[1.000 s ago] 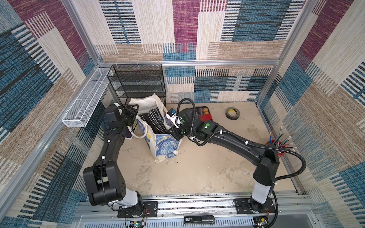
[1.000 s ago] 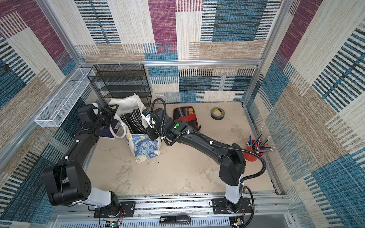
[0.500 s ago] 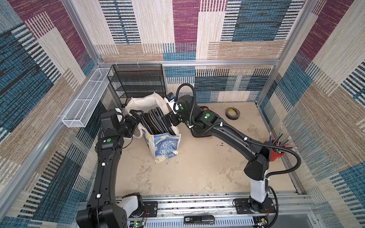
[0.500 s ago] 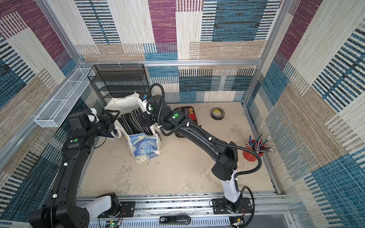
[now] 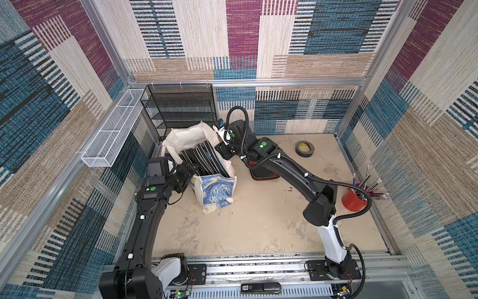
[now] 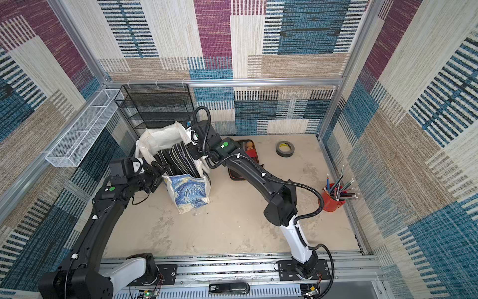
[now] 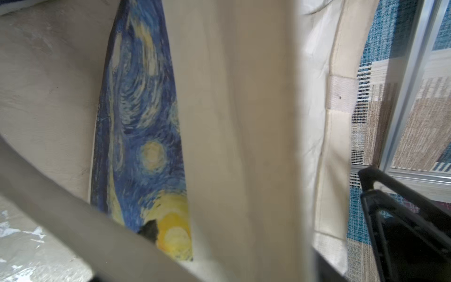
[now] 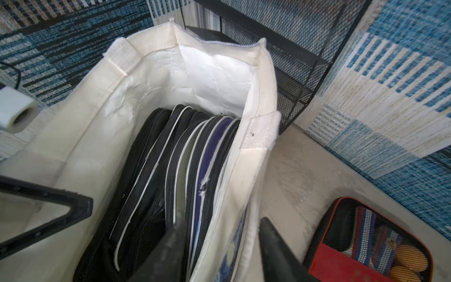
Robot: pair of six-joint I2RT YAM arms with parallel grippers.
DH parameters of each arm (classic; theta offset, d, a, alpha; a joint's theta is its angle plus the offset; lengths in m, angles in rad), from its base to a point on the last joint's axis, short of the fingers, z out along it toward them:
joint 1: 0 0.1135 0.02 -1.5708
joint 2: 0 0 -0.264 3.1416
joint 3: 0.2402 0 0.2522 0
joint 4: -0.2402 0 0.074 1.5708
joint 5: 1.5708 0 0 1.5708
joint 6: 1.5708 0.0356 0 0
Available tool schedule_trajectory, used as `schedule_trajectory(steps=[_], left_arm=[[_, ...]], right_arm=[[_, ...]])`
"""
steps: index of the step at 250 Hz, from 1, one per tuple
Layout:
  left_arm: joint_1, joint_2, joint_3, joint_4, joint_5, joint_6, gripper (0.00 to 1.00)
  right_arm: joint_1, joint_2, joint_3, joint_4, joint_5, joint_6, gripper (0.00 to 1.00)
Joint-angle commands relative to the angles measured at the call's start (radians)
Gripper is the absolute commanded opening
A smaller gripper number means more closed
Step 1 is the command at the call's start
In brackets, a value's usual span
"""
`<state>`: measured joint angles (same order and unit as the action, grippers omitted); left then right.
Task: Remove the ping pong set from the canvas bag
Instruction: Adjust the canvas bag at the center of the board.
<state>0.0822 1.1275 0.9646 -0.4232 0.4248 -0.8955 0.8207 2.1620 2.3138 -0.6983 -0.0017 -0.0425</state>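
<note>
Right claw (image 8: 222, 227) straddling the bag (image 5: 181, 137) wall, left claw (image 5: 187, 172) at its corner, can't tell if either is pinching cloth, ping pong set (image 8: 371, 244) lying on the table (image 5: 258, 227) just beside, so one uneven tug could topple the stuffed bag onto it.

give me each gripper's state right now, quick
left gripper: at the canvas bag, grip cannot be told
right gripper: jaws astride the bag's wall, grip cannot be told

Robot test cell, lab setting: aluminium frame (image 5: 248, 82), patchwork textile wall panels (image 5: 243, 31) — arms bolted to base rail (image 5: 258, 269).
</note>
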Motion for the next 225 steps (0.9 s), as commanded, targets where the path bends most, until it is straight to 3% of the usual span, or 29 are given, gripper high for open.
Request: schedule_trajectory(steps=[1,21,34,41,58,68,82,113,170,203,215,225], left_arm=[[-0.006,0.015,-0.015,0.047,0.001,-0.010,0.00],[-0.010,0.014,-0.036,0.048,0.014,0.005,0.00],[-0.014,0.004,-0.059,0.058,0.015,0.009,0.00],[-0.017,-0.001,-0.073,0.067,0.014,0.008,0.00],[-0.022,-0.008,-0.101,0.088,0.019,0.003,0.00],[-0.024,-0.011,-0.111,0.095,0.022,-0.002,0.00],[-0.026,-0.016,-0.123,0.107,0.023,-0.009,0.00],[-0.027,-0.020,-0.136,0.115,0.014,-0.007,0.00],[-0.027,-0.024,-0.158,0.151,0.021,-0.020,0.00],[-0.027,-0.039,-0.172,0.153,0.015,-0.021,0.00],[-0.027,-0.044,-0.175,0.154,0.013,-0.019,0.00],[-0.027,-0.049,-0.178,0.149,0.013,-0.016,0.00]], right_arm=[[0.001,-0.004,-0.038,-0.004,-0.032,0.012,0.07],[0.001,-0.019,-0.080,0.006,-0.033,0.018,0.01],[0.001,-0.030,-0.098,0.014,-0.031,0.021,0.05],[0.001,-0.033,-0.096,0.015,-0.031,0.022,0.15],[0.001,-0.042,-0.093,0.026,-0.033,0.023,0.57],[0.001,-0.045,-0.082,0.025,-0.036,0.023,0.73],[0.001,-0.045,-0.056,0.016,-0.033,0.024,0.85],[0.001,-0.051,-0.025,0.005,-0.046,0.026,0.95],[0.001,-0.010,-0.025,-0.009,-0.085,0.029,0.96],[0.002,0.034,-0.010,-0.003,-0.122,0.040,0.91],[0.001,0.052,0.002,-0.005,-0.133,0.043,0.83],[0.001,0.062,0.012,-0.006,-0.144,0.046,0.62]])
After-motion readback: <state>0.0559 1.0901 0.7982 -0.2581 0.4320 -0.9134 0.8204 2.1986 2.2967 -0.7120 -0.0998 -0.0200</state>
